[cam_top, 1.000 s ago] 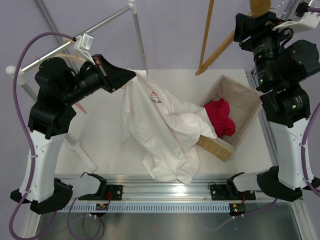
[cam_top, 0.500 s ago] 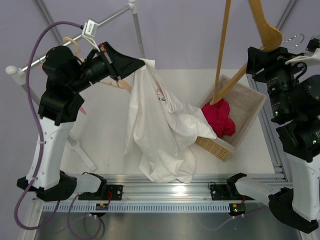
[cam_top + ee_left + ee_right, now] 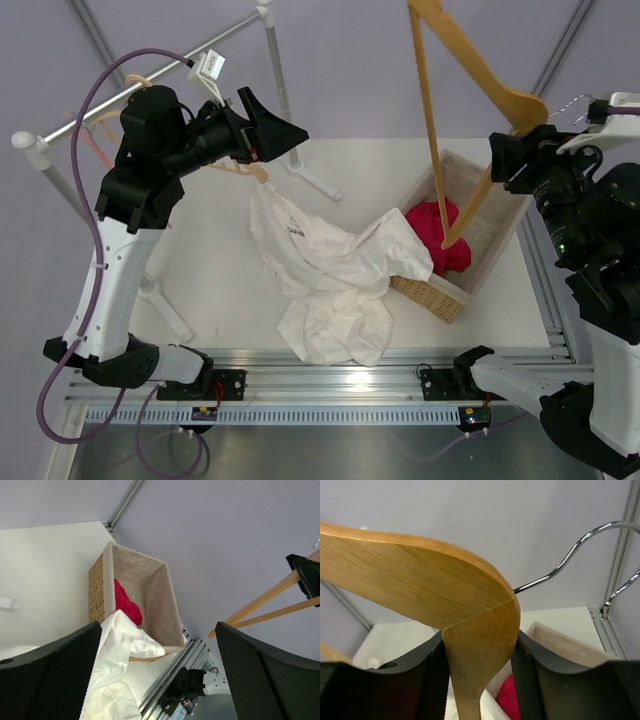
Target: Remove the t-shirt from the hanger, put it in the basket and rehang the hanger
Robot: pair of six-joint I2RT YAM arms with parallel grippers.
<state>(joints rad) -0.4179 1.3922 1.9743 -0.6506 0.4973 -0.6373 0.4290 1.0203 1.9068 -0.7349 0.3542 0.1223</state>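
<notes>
The left gripper (image 3: 157, 675) stands wide open and holds nothing; only its wrist view shows the bare gap between its fingers (image 3: 50, 680). The right gripper (image 3: 480, 680) is clamped on the hanger (image 3: 420, 575) at its neck, below the hook (image 3: 570, 555), a detail the top view lacks. Only the top view shows the whole t-shirt (image 3: 330, 280): off the hanger, crumpled on the surface (image 3: 200, 250), one fold over the basket (image 3: 480, 190) rim. One t-shirt, one basket and one red cloth (image 3: 445, 240) show.
</notes>
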